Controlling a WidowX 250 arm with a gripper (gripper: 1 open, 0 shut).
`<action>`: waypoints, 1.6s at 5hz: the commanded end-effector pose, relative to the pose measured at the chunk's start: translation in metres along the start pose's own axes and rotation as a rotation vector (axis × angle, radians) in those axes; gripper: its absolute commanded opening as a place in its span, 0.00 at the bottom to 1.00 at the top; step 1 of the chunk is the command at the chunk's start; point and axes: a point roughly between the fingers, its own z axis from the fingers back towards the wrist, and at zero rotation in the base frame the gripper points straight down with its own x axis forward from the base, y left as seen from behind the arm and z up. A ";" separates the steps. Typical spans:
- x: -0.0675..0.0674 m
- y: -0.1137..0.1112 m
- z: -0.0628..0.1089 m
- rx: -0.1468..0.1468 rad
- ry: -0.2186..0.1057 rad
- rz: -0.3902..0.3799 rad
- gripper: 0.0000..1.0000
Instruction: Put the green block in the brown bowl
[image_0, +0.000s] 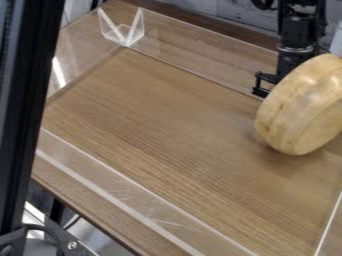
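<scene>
The brown bowl (301, 105) is at the right edge of the table, tipped up on its side with its smooth rounded outside facing me. My black gripper (271, 82) comes down steeply just behind the bowl's upper left rim and touches or nearly touches it. Its fingers look shut, but the bowl covers their tips, so I cannot see whether they hold anything. The green block is hidden from this view.
The wooden table top (160, 130) is fenced by low clear plastic walls (80, 60), with a clear corner bracket (123, 30) at the back left. A dark frame post (27, 110) runs down the left side of the view.
</scene>
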 end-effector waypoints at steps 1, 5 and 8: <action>0.004 0.003 0.000 0.005 -0.025 0.002 0.00; 0.003 0.004 0.008 0.001 -0.047 0.000 1.00; 0.004 0.005 0.016 0.003 -0.060 0.001 0.00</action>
